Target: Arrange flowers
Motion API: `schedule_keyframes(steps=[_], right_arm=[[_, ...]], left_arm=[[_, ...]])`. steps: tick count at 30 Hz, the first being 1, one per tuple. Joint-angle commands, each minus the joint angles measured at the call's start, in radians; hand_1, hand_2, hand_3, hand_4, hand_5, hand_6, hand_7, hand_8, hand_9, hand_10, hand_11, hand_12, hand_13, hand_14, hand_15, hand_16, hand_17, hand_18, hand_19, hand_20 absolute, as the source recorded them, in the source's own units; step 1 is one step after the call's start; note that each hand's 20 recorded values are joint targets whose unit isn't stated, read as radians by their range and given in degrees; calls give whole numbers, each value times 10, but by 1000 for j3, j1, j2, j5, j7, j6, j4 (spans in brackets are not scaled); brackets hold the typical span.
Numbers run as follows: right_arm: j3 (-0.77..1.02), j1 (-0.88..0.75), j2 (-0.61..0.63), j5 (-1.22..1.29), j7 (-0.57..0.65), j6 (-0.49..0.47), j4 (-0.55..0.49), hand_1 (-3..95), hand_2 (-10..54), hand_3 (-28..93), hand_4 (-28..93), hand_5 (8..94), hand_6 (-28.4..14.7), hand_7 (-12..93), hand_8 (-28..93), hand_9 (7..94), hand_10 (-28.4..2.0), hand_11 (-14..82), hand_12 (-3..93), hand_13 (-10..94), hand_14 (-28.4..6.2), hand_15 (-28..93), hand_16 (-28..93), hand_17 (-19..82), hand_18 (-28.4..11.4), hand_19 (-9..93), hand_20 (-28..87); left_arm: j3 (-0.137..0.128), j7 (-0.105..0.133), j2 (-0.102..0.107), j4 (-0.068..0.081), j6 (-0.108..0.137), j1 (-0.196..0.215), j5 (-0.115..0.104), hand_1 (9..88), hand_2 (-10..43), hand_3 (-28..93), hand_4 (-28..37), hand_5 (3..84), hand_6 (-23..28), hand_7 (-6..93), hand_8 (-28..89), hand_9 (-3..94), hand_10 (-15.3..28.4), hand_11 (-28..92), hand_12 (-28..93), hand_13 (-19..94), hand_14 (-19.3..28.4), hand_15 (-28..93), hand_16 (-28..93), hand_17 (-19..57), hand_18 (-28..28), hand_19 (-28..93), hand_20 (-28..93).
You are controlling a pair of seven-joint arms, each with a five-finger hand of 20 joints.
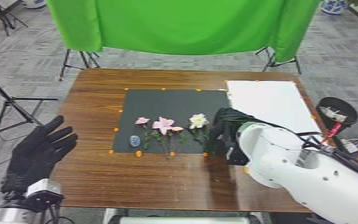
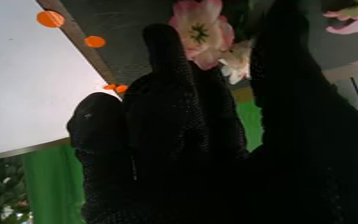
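In the head view, my right hand (image 1: 228,131) is over the right part of the dark mat (image 1: 171,97), beside a white flower (image 1: 198,120). Left of that flower lie a pink-white flower (image 1: 165,125) and a small pink flower (image 1: 142,120), their green stems toward the near edge. A blue patterned oval piece (image 1: 135,141) rests near the mat's lower left. My left hand (image 1: 42,150) is open at the table's left edge. The right wrist view has my right hand (image 2: 171,120) partly closed; a pink-edged flower (image 2: 200,32) appears beyond the fingertips.
A white sheet (image 1: 269,102) lies right of the mat on the brown table (image 1: 95,185). Orange dots mark the edges of both. A dark round container (image 1: 337,107) stands off the table's right side, and a green cloth (image 1: 184,25) hangs behind the table.
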Motion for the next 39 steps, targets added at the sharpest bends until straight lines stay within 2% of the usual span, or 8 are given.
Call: schedule_keyframes(steps=[1,10,21,27,31,34,37,39], right_arm=[[17,-11,2,5,-11,-7,-28,389,-93,744,-218,487,-78,125,-96,705,-206,188,139,780,-62,760,134,579,-162,932,352],[66,-52,35,39,-15,106,-58,264,35,735,-206,497,-84,119,-91,705,-219,185,141,785,-72,755,138,583,-172,932,360],[322,-243,54,187,-142,204,-150,216,95,729,-196,510,-88,116,-88,694,-225,185,143,774,-93,754,136,570,-187,932,361],[555,-410,21,588,-380,307,-109,199,119,751,-210,507,-77,139,-97,599,-215,175,140,583,-191,591,78,386,-209,839,-47],[642,-457,10,814,-497,354,-53,182,125,797,-236,508,-65,162,-113,520,-212,151,129,425,-228,393,84,199,-257,595,53],[661,-474,34,906,-648,431,-20,175,125,810,-245,485,-54,155,-110,470,-202,122,127,357,-225,315,99,133,-257,508,78],[660,-470,55,995,-782,508,-4,167,128,819,-255,462,-40,153,-111,427,-184,97,126,311,-213,245,124,90,-234,415,99],[671,-462,58,1000,-792,527,-3,163,131,822,-259,455,-32,155,-112,420,-173,94,126,307,-205,226,132,86,-227,387,109]], left_arm=[[11,40,33,-1,21,23,-33,302,56,636,-192,400,113,88,-71,338,202,288,107,209,265,538,-128,-91,251,498,68],[19,40,20,-1,21,25,-29,302,57,635,-193,400,114,88,-71,339,202,289,106,209,265,538,-129,-91,250,498,68],[72,179,95,10,63,44,-117,302,58,636,-195,401,114,88,-71,339,202,287,105,209,265,538,-129,-91,248,497,69],[98,186,96,56,43,-6,-121,291,57,632,-204,417,101,83,-74,332,184,243,95,202,241,464,-128,-92,235,461,59],[62,90,66,104,-21,-56,-87,291,55,630,-207,455,98,72,-75,357,179,232,94,221,239,456,-112,-86,237,461,68],[30,116,95,117,-23,-69,-112,286,52,622,-210,418,82,60,-74,349,175,218,88,219,242,453,-112,-87,239,454,68],[0,193,123,110,2,-72,-134,279,48,618,-216,370,59,64,-75,319,158,185,97,194,230,406,-90,-99,230,411,65],[-38,191,122,98,6,-62,-125,277,47,616,-218,357,52,64,-74,313,153,180,102,190,226,397,-82,-103,226,397,66]])
